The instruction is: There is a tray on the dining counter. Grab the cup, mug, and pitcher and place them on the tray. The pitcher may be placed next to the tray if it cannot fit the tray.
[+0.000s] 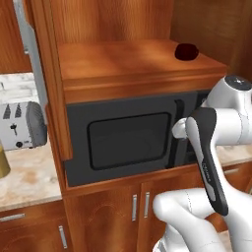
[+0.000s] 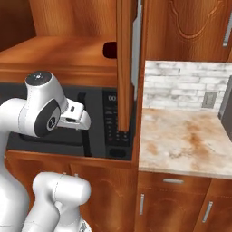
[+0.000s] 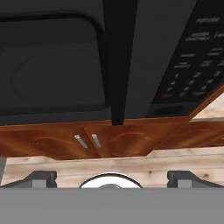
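The mug (image 1: 187,51) is a squat, dark maroon, nearly black round shape on the wooden shelf above the microwave, towards the shelf's right end. In the right base view the mug (image 2: 109,50) is half hidden behind an open wooden cabinet door. My gripper (image 3: 112,179) is open, its two dark fingertips (image 3: 41,178) far apart with nothing between them. It points at the microwave front from close by, well below the mug. The tray, the dining counter, the cup and the pitcher are out of view.
A black microwave (image 1: 123,138) sits in a wooden cabinet niche, its keypad (image 3: 192,65) on the right. A silver toaster (image 1: 22,125) stands on the marble counter to the left, next to a yellowish object (image 1: 2,165) cut off by the edge. A marble counter (image 2: 186,136) lies to the right.
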